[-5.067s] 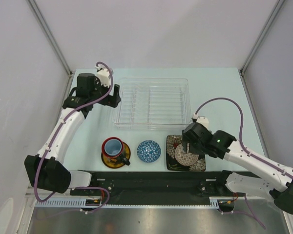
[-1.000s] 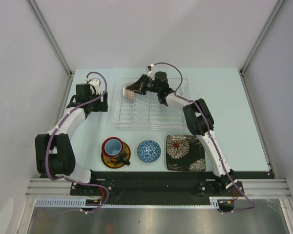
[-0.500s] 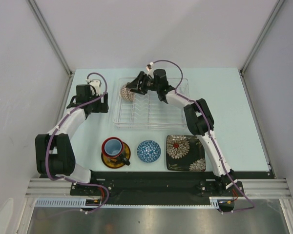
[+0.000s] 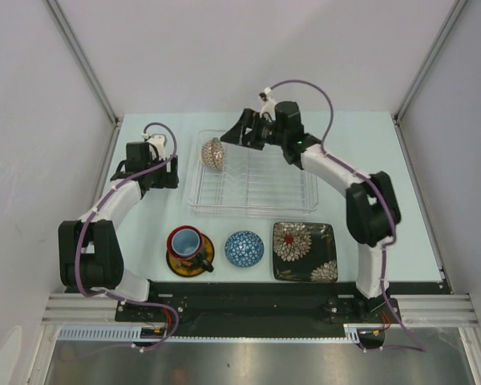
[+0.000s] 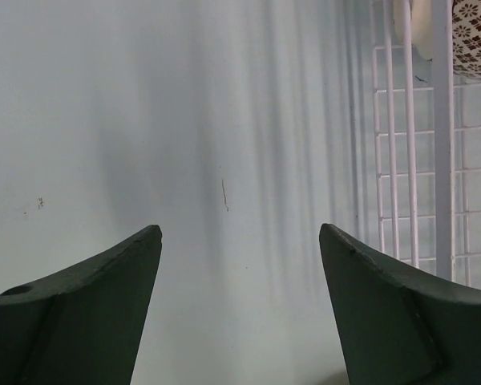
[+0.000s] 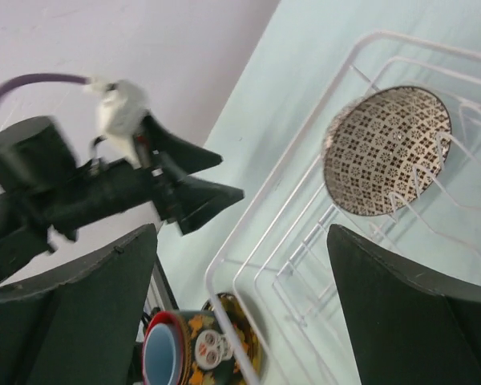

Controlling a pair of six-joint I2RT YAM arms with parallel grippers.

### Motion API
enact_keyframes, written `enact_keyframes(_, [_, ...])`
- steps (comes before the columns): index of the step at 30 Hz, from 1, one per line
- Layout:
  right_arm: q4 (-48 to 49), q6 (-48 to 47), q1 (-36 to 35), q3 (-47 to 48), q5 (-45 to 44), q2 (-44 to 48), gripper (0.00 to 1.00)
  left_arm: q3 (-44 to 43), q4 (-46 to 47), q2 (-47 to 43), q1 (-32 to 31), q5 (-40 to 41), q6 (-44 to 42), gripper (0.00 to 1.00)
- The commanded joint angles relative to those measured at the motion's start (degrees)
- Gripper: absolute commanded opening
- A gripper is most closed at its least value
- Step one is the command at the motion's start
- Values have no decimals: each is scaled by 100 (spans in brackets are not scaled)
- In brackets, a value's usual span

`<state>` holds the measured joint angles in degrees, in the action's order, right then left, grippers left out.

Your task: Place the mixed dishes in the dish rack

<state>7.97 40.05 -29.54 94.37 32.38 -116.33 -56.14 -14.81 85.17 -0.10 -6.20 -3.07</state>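
Note:
The beige netted bowl [image 4: 213, 153] stands on edge among the prongs at the far left corner of the white dish rack [image 4: 260, 196]; it also shows in the right wrist view [image 6: 386, 149]. My right gripper [image 4: 245, 133] is open and empty above the rack's far edge, just right of the bowl. The red mug [image 4: 186, 241] sits on the yellow saucer [image 4: 202, 262] at the front left; the mug shows in the right wrist view [image 6: 170, 354]. The small blue bowl [image 4: 244, 249] and the black square floral plate [image 4: 305, 251] lie in front of the rack. My left gripper [image 4: 170, 170] is open and empty over the table, left of the rack [image 5: 417, 160].
Grey walls enclose the table on three sides. The black rail of the arm bases [image 4: 248, 293] runs along the near edge. A purple cable [image 4: 305, 87] loops above the right arm.
My right gripper has let go of the beige netted bowl in the rack and drawn back to the right. The left arm has moved lower.

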Motion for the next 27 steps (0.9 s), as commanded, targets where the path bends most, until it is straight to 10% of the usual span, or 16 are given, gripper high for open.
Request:
enact_keyframes(1, [-1119,-1341,10,-462,-276,1374,93,33,250,0,-43,-31,17,85])
enact_keyframes(10, [-4240,-3634,-1991,-1323,-2488,2624,87,24,136,-132,-113,57,-211,85])
enact_keyframes(27, [-4278,-4295,-3892,-2555,-3651,3293,79,76,13,-439,-113,13,-211,85])
